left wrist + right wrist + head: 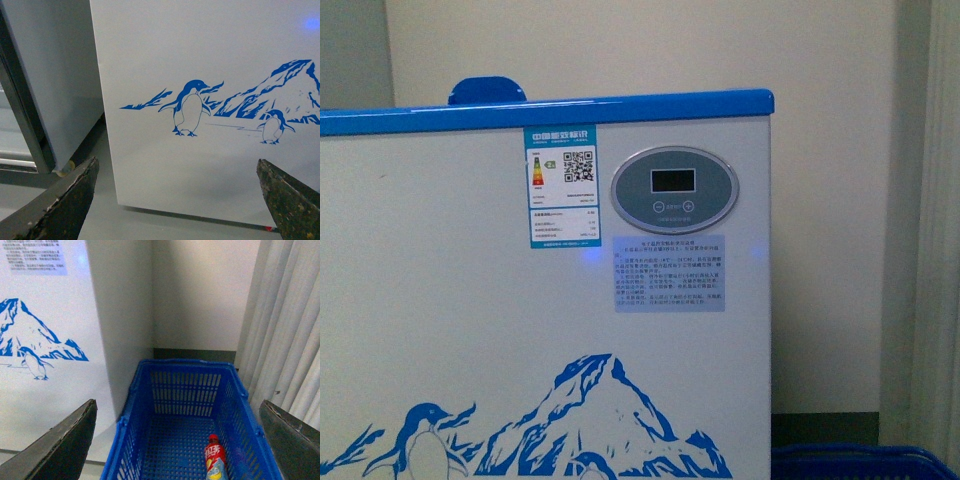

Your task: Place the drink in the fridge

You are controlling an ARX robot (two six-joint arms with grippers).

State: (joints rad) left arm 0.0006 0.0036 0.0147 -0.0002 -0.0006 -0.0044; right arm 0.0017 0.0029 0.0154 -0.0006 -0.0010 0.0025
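Observation:
The fridge [470, 330] fills the front view: a white chest with a blue top rim, an oval grey control panel [674, 188] and a blue penguin-and-mountain picture. Its white front also shows in the left wrist view as fridge [200, 60] and at one side of the right wrist view as fridge [45, 330]. The drink [215, 458], a red-capped bottle with a red label, lies on the floor of a blue mesh basket [130, 440]. My right gripper [177, 440] hangs open above the basket. My left gripper [177, 200] is open, facing the fridge's lower front.
The blue basket [865, 462] stands on the floor to the right of the fridge, against a cream wall. Pale curtains [290, 335] hang beside it. A grey cabinet [50, 85] stands close to the fridge's other side, with a narrow gap between.

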